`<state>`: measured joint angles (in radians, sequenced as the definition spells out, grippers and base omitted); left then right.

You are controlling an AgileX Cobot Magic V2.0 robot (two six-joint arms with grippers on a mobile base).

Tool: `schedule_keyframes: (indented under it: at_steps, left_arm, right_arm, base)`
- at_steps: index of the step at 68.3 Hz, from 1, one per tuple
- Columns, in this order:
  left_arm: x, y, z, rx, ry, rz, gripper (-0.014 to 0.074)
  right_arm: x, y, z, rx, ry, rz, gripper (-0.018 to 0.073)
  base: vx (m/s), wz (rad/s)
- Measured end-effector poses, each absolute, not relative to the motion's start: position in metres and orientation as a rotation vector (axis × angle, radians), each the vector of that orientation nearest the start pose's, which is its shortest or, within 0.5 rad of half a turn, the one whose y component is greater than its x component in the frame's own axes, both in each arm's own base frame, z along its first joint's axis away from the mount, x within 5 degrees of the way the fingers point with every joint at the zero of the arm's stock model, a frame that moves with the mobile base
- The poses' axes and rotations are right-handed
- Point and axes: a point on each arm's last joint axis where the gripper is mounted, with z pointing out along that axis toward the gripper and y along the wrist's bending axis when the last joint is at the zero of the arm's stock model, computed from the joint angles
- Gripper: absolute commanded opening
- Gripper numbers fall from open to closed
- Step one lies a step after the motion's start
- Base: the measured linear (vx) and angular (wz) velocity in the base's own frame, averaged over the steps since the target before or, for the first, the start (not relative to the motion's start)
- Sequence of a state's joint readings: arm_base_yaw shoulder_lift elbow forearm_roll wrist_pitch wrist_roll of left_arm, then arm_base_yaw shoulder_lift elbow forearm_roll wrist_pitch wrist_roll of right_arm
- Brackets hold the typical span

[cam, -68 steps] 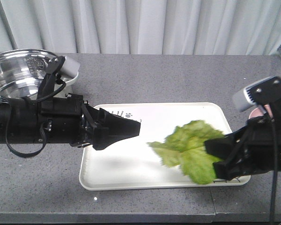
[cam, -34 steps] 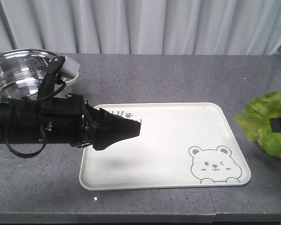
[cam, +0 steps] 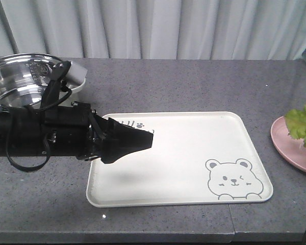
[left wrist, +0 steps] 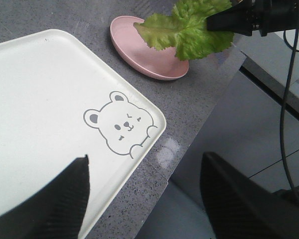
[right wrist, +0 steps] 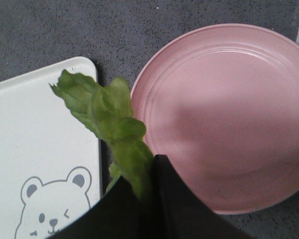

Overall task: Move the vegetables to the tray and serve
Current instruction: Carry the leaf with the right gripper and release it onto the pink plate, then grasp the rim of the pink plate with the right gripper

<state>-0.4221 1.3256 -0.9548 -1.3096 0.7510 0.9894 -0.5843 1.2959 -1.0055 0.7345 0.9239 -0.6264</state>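
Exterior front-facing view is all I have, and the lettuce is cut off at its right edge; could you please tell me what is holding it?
Observer: The right end effector is shut on the lettuce, as the left wrist view shows.
Operator: Thank you. Is anything lying on the pink plate?
Observer: No. In the right wrist view, what shows of the plate is bare.
Operator: And the other arm, please?
Observer: The left wrist view shows the left end effector open, its fingers wide apart over the near corner of the tray.
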Motion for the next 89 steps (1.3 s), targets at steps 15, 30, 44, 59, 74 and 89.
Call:
schedule_keyframes:
  at_steps: [15, 30, 44, 59, 74, 89]
  left_arm:
    - [0.226, -0.167, 0.323, 0.657, 2.047, -1.139, 0.0470]
    - [0.226, -0.167, 0.323, 0.657, 2.047, -1.140, 0.0470]
    - [0.226, -0.167, 0.323, 0.657, 2.047, -1.140, 0.0470]
    - [0.226, -0.167, 0.323, 0.657, 2.047, -1.140, 0.0470]
    - [0.226, -0.167, 0.323, 0.657, 2.047, -1.140, 0.0470]
    - [0.226, -0.167, 0.323, 0.657, 2.047, -1.140, 0.0470]
  right_arm:
    - [0.259, -0.115, 0.286, 0.383, 2.347, 0.519, 0.0001]
    - [0.274, -0.128, 0.262, 0.460, 2.356, 0.523, 0.0070]
    - [0.279, -0.133, 0.252, 0.484, 2.372, 0.514, 0.0295]
    - [0.278, -0.139, 0.248, 0.459, 2.403, 0.399, 0.0426]
    - [0.273, -0.146, 0.245, 0.426, 2.465, 0.271, 0.0426]
    - [0.262, -0.146, 0.262, 0.436, 2.463, 0.144, 0.0424]
  base:
    - [0.00, 0.00]
    - [0.00, 0.00]
    - [0.00, 0.00]
    - [0.00, 0.00]
    - [0.00, 0.00]
    - [0.00, 0.00]
